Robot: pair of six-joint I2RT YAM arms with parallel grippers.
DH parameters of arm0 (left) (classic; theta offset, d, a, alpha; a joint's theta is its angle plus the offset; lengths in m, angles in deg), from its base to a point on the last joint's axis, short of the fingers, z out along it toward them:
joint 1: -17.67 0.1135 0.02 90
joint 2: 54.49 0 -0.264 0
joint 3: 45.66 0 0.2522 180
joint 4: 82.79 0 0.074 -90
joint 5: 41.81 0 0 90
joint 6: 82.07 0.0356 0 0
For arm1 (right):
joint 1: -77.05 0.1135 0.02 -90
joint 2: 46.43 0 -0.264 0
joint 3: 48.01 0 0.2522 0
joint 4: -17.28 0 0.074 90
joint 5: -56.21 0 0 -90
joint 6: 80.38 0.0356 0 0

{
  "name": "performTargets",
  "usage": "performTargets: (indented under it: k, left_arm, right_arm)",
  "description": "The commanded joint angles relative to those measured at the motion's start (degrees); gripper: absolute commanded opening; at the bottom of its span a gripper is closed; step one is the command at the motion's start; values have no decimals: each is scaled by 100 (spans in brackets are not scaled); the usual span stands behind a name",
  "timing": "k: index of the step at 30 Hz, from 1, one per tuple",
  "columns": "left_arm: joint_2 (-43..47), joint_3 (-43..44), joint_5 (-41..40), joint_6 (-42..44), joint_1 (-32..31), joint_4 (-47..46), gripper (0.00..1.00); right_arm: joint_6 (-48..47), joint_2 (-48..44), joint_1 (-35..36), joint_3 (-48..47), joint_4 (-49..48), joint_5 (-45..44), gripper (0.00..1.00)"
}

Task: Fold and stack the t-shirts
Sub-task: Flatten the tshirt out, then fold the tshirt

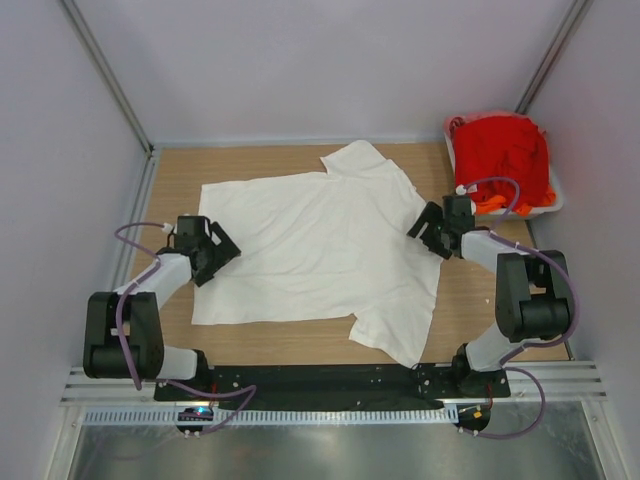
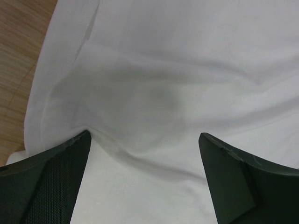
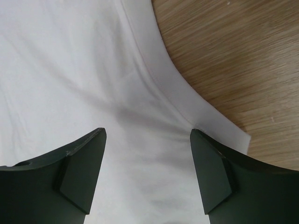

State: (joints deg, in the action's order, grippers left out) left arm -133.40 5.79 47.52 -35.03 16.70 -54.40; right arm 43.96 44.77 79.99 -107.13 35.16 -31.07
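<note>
The white t-shirt [image 1: 320, 250] lies spread out and mostly flat on the wooden table [image 1: 180, 170], turned sideways to the arms. Its straight hem faces the left side and one sleeve points toward the far wall, the other toward the near edge. The left gripper [image 1: 222, 252] sits low at the hem edge, roughly midway along it. Its wrist view shows both dark fingers [image 2: 51, 182] set wide apart and down on the cloth, with a shallow ripple of fabric gathered between them and a strip of bare wood at the upper left. The jaws are released and nothing is pinched between them. The right gripper [image 1: 425, 235] sits at the opposite edge of the shirt, between the two sleeves. Its wrist view shows the fingers [image 3: 79, 172] likewise spread, resting on or just above the cloth; actual contact cannot be confirmed. A curved, stitched edge band [image 3: 154, 79] of the shirt runs just ahead of the right-hand finger, with bare table beyond it. This gripper is also released and holds nothing, and faint creases fan outward from the space between its fingers. The red t-shirts [image 1: 500, 150] are heaped in a pale plastic tub [image 1: 556, 200] in the far right corner of the table, with orange cloth [image 1: 490, 205] showing at the near side of the heap. The tub stands well apart from the white shirt's body but close behind the right gripper's wrist. The heap is crumpled, and the number of garments in it cannot be told.
</note>
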Motion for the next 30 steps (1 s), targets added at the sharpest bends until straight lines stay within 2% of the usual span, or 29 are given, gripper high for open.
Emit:
performTargets:
  k: [1,6,10,15,19,20,21,22,23,25,29,30]
  left_arm:
    - [-449,-60,155,200,71,31,100]
    - [-432,150,198,235,80,189,98]
    - [287,273,172,209,1,775,100]
    - [1781,450,111,122,-184,1647,100]
    - [2950,-138,409,-379,-254,2069,100]
    - [3170,-270,270,-545,-646,2139,100]
    - [3389,-236,-279,-669,-989,2297,100]
    - [3435,-193,-555,-1044,-1332,2707,100]
    - [3444,-183,-740,-1204,-1962,2842,100]
    - [3357,-271,-1058,-1695,-2588,3149,100]
    - [3584,-1035,-1215,-2505,-3119,3239,96]
    - [3707,-1132,-1347,-2655,-3180,3326,92]
  right_arm:
    - [-77,169,14,309,424,-62,80]
    - [-139,381,49,256,291,167,80]
    - [-288,162,382,54,510,-227,80]
    - [-394,-698,1286,-420,1238,-1595,80]
    - [-245,-1349,2060,-517,1495,-2100,81]
    - [-218,-1472,2175,-456,1504,-2118,81]
    - [-175,-1639,2376,-404,1530,-2153,81]
    - [-104,-1727,2447,-351,1548,-2162,81]
    - [-69,-1807,2509,-237,1548,-2162,81]
    - [-7,-2018,2667,-87,1504,-2145,81]
    - [46,-2229,2791,255,1364,-1969,81]
    - [46,-2255,2808,282,1355,-1925,81]
